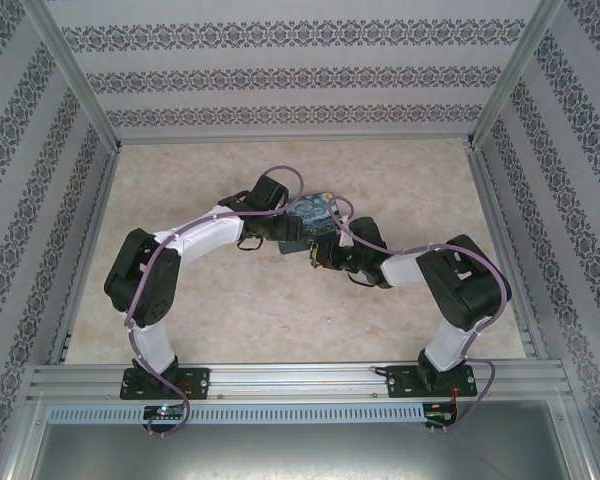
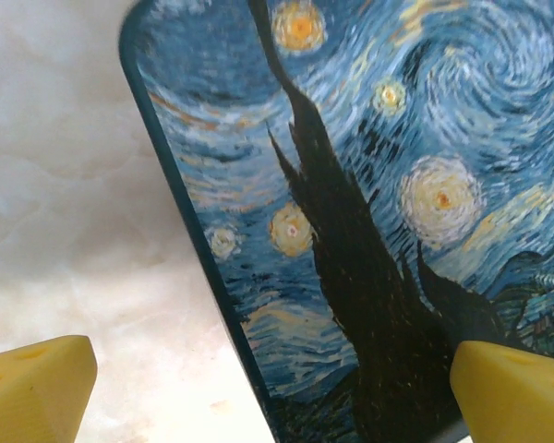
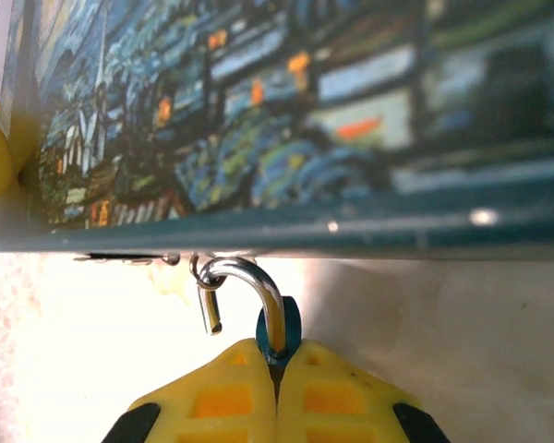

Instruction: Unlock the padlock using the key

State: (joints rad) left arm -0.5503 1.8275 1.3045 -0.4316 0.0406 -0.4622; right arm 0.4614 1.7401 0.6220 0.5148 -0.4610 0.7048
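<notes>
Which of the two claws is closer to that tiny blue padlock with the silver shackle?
Right. The right gripper clamps the tiny blue padlock; the left gripper hangs open over the night-sky painted tin.

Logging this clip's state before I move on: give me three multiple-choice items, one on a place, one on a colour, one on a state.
1. Where is the padlock?
A. On bare table near the arm bases
B. In the right gripper, at the edge of the tin
C. On top of the tin's lid

2. What colour are that gripper's fingers?
A. Yellow
B. Black
C. Red

3. How is the shackle?
A. Shut into the body
B. Missing
C. Swung open, one end free

Answers: B, the fingers pinch the padlock's blue body just below the tin's edge; A, both fingers are plainly yellow; C, the shackle's free end hangs clear of the body.
</notes>
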